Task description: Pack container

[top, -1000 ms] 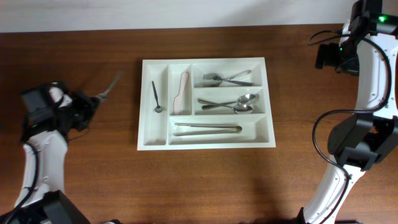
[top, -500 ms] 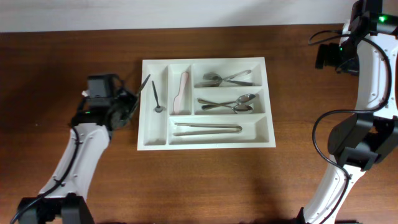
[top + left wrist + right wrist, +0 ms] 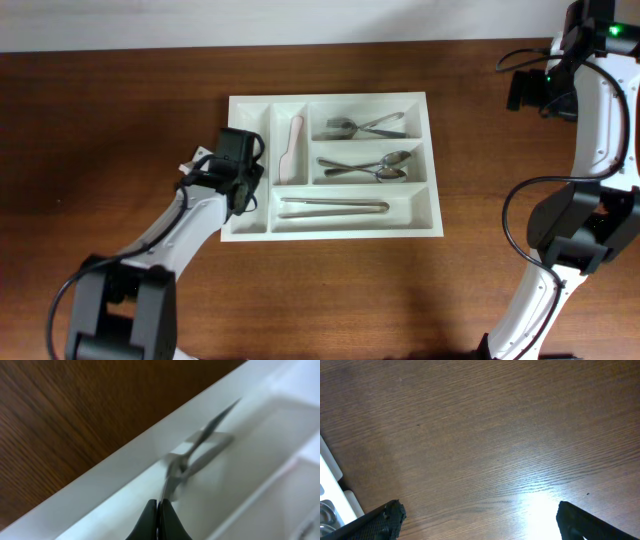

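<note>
The white cutlery tray (image 3: 330, 99) lies in the middle of the table. My left gripper (image 3: 247, 183) is over its far-left narrow compartment, shut on a thin metal utensil (image 3: 195, 455). In the left wrist view the jaws (image 3: 159, 510) pinch the utensil's end, and the rest lies inside the compartment, alongside the tray's rim (image 3: 125, 470). The image is blurred, so I cannot tell which kind of utensil it is. My right gripper (image 3: 523, 92) is open and empty at the far right, above bare wood (image 3: 480, 525).
The tray holds a pink-handled utensil (image 3: 290, 150), forks (image 3: 365, 127), spoons (image 3: 370, 167) and metal tongs (image 3: 333, 206). The left gripper covers the contents of the far-left compartment. A tray corner (image 3: 330, 475) shows in the right wrist view.
My left arm has swung right from the table's left side, carrying the utensil, and is now over the tray's far-left compartment. The right arm has not moved.
</note>
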Motion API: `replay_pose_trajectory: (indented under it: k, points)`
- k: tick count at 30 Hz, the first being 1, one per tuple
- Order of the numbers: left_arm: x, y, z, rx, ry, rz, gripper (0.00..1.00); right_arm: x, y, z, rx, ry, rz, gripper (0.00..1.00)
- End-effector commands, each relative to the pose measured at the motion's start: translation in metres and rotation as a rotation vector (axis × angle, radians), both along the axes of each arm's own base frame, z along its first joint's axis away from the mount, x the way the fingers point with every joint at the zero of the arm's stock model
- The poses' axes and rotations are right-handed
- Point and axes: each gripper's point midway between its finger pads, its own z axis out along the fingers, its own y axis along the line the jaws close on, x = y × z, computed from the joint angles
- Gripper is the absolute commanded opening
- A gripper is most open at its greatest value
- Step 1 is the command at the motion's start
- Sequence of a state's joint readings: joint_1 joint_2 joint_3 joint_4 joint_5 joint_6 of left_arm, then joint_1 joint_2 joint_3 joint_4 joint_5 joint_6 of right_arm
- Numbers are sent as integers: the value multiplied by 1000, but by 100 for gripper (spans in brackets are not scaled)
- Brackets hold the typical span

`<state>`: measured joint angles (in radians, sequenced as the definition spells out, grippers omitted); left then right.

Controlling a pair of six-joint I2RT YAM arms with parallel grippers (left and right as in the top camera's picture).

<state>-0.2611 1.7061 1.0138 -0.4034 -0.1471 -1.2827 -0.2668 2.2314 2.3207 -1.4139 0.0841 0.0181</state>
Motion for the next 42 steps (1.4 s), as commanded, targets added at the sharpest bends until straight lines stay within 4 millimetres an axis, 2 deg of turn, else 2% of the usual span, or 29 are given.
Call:
replay_pose_trajectory:
  k: [1, 4, 5, 7, 9, 10, 15, 20, 23, 26, 27, 32, 36, 38, 42]
  points:
    - [5, -2, -4, -17, -1, 26, 4, 0, 3, 15, -8, -33, 8, 99]
    - [12, -6, 0, -35, -30, 18, 38, 0, 3, 15, -8, -33, 8, 99]
    - [23, -13, 6, -46, -78, -37, 63, 0, 3, 15, -8, -33, 8, 99]
    - [31, -19, 15, -48, -124, -89, 71, 0, 3, 15, -8, -33, 8, 99]
    - [40, -22, 28, -41, -166, -126, 73, 0, 3, 15, -8, -33, 8, 99]
    - [48, -24, 43, -31, -205, -150, 73, 0, 3, 15, -8, -33, 8, 99]
    - [71, -27, 92, 29, -325, -232, 74, 0, 3, 15, -8, -33, 8, 99]
    - [88, -29, 162, 266, -478, -503, 74, 0, 3, 15, -8, -33, 8, 99]
    - [85, -22, 189, 456, -503, -646, 81, 0, 3, 15, -8, -33, 8, 99]
    - [75, 4, 195, 640, -430, -656, 97, 0, 3, 15, -8, -33, 8, 99]
    - [72, 11, 194, 682, -403, -655, 99, 0, 3, 15, -8, -33, 8, 99]
    - [57, 58, 187, 930, -192, -644, 99, 0, 3, 15, -8, -33, 8, 99]
    - [49, 85, 183, 955, -117, -596, 99, 0, 3, 15, -8, -33, 8, 99]
    - [45, 93, 181, 953, -88, -592, 99, 0, 3, 15, -8, -33, 8, 99]
    - [44, 93, 180, 951, -84, -594, 99, 0, 3, 15, -8, -33, 8, 99]
